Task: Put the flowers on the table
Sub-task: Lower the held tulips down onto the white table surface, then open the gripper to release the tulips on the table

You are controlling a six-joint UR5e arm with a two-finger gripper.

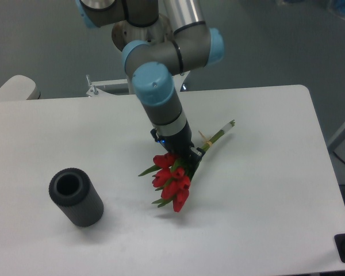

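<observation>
Apparently the jaws (183, 154) grip the flowers (172, 180) just above the buds, tilted low over the surface (264, 195); opening before the bunch rests flat could bruise them.

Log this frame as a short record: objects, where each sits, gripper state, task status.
flowers: red tulip bunch near table centre, buds pointing toward the camera, stems angled up to the right
gripper: closed on the bunch just above the buds
contact: bunch looks low and tilted; whether it touches the tabletop cannot be told
dark ribbed cylinder: standing on the left front of the table, open end showing, apart from the flowers
table: white, rounded corners
task status: flowers not yet released
</observation>
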